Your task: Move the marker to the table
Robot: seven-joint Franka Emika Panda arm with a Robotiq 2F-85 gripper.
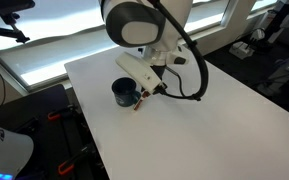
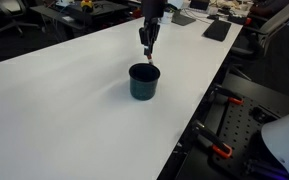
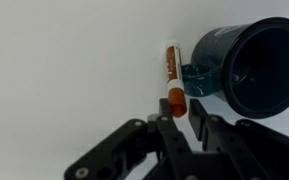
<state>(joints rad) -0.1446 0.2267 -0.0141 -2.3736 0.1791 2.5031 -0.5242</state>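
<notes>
The reddish-orange marker (image 3: 171, 75) hangs from my gripper (image 3: 181, 115), whose fingers are opening around its near end. It points down just outside the dark blue mug (image 3: 249, 65), beside the mug's handle. In both exterior views the gripper (image 1: 148, 89) (image 2: 149, 42) is low over the white table (image 1: 214, 120) (image 2: 54, 90), next to the mug (image 1: 123, 93) (image 2: 144, 82). The marker's lower tip (image 1: 138, 104) is close to the tabletop; I cannot tell whether it touches.
Table edges run close to the mug on one side (image 2: 189, 120). Black clamps and stands (image 2: 224, 150) sit below that edge. Dark items (image 2: 216, 30) lie at the far end of the table. A window ledge (image 1: 44, 50) runs behind the table.
</notes>
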